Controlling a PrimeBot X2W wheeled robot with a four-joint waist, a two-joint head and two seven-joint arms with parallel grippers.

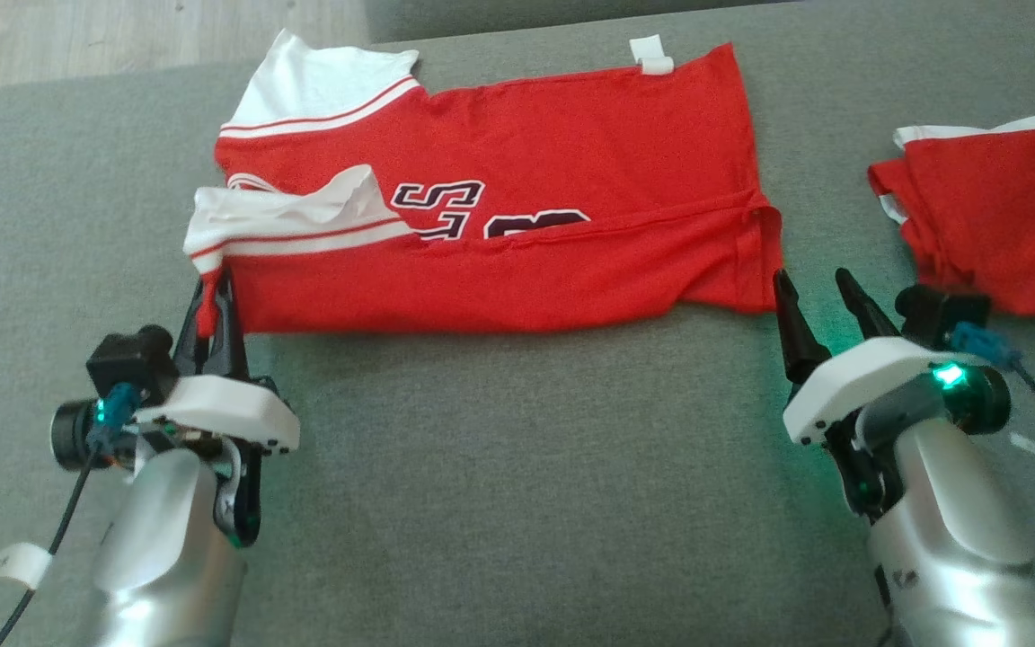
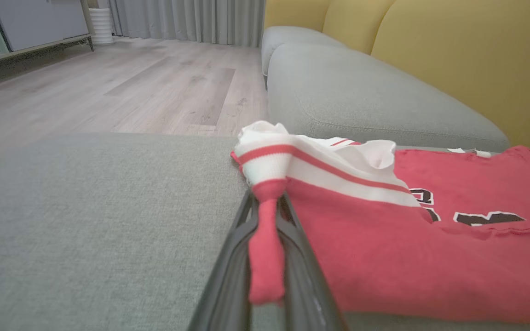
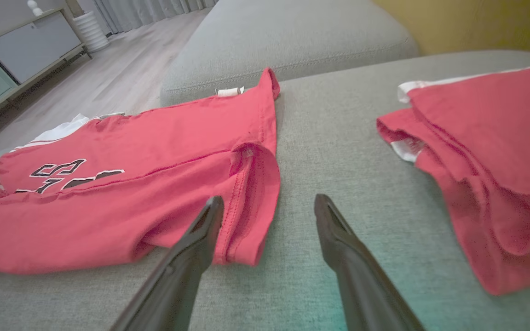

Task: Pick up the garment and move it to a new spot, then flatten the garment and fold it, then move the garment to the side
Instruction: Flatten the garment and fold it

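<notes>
The left gripper's [image 1: 214, 304] jaws clamp the near-left corner of the red, white-sleeved jersey [image 1: 517, 171] spread across the grey fabric cushion's [image 1: 517, 449] middle. The right gripper's [image 1: 812, 280] jaws stand apart at its near-right corner; another red garment [image 1: 994, 216] lies at the right edge.

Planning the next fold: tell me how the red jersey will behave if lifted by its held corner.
Probably floppy: the red jersey bunches into a thin strip where the left gripper pinches it, so it should sag. Likely light, being thin, rumpled cloth. It may drag across the grey cushion, with only one corner held.
</notes>
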